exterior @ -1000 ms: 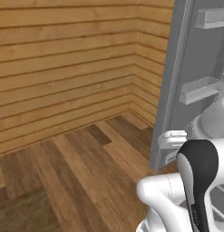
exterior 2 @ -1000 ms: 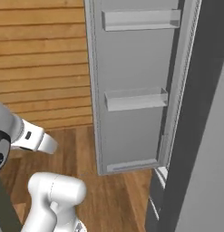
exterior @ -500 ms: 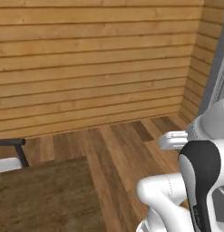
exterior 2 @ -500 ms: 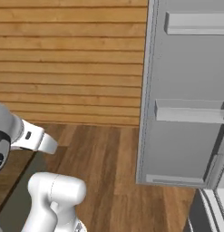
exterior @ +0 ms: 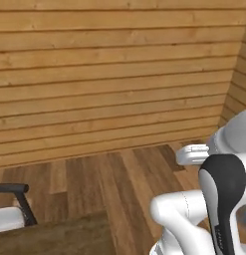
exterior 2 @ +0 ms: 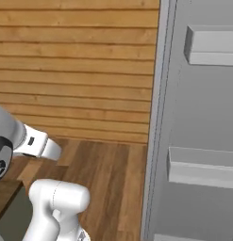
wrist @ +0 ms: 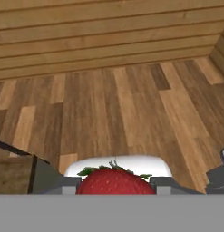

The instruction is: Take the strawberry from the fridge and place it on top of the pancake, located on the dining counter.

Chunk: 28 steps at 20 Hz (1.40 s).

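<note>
Gripping the strawberry (wrist: 114, 182) between tool (wrist: 114, 185) tips, above wooden floor (wrist: 131, 108).

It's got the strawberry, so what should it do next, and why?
Probably keep turning away from the fridge toward the dining counter. The gripper is shut on the strawberry, a dark wood edge shows low in the left base view, and no pancake is in sight yet.
</note>
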Tool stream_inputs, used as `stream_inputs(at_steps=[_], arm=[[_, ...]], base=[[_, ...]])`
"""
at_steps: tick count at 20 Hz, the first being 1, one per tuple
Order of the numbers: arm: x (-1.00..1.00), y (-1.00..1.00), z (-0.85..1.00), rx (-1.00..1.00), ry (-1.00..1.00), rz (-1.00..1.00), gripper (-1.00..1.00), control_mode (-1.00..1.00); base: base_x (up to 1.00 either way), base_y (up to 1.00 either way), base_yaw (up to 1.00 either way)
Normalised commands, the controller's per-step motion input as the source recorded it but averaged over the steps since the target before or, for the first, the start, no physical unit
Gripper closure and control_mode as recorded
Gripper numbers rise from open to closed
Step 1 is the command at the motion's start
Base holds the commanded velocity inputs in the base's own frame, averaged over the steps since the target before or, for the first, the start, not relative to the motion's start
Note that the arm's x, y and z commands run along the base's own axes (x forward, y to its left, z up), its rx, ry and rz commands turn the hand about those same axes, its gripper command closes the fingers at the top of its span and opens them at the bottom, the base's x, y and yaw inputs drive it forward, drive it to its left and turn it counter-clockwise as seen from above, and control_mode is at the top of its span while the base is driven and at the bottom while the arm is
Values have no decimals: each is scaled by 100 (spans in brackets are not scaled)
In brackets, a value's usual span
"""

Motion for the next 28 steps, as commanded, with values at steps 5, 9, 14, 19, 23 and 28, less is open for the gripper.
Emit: stream_inputs(at_steps=[5,9,14,19,23,28], arm=[[0,0,0,0,0,0,100,100],[0,0,0,0,0,0,100,100],[0,0,0,0,0,0,100,100],[0,0,0,0,0,0,100,100],[0,0,0,0,0,0,100,100],[0,0,0,0,0,0,100,100]], base=[[100,20,0],[100,20,0],[100,19,1],[100,14,19],[100,11,62],[68,0,82]])
